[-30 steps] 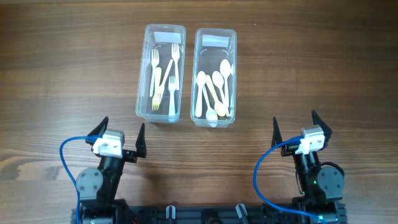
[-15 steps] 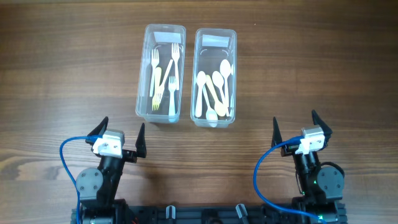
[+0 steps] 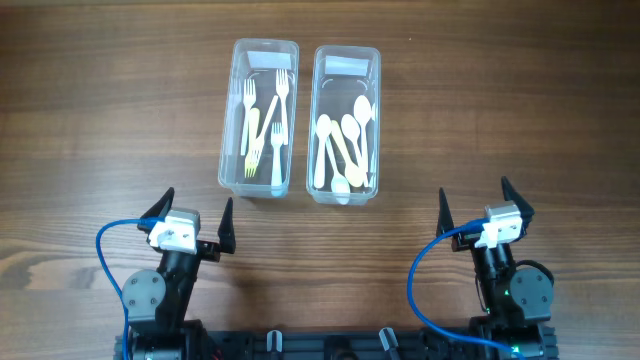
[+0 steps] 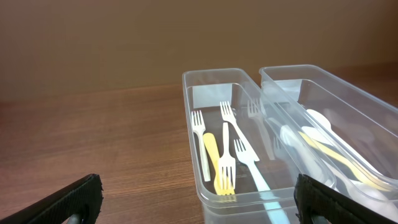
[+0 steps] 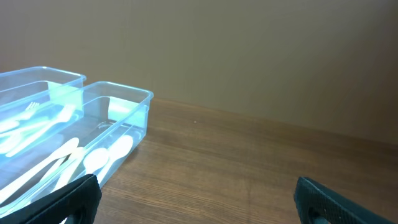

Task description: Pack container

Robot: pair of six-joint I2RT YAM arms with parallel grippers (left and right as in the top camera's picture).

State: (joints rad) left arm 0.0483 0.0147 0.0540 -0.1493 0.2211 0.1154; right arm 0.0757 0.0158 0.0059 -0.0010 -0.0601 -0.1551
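Note:
Two clear plastic containers stand side by side at the back middle of the table. The left container (image 3: 234,150) holds several white and yellow forks (image 3: 266,125); it also shows in the left wrist view (image 4: 189,112) with its forks (image 4: 224,155). The right container (image 3: 376,130) holds several white and cream spoons (image 3: 343,140); it shows in the right wrist view (image 5: 140,115) too. My left gripper (image 3: 196,211) is open and empty near the front left. My right gripper (image 3: 474,205) is open and empty near the front right.
Both arm bases sit at the table's front edge, each with a blue cable (image 3: 110,260). The wooden tabletop (image 3: 100,120) spreads around the containers. A plain brown wall (image 5: 249,50) rises behind the table.

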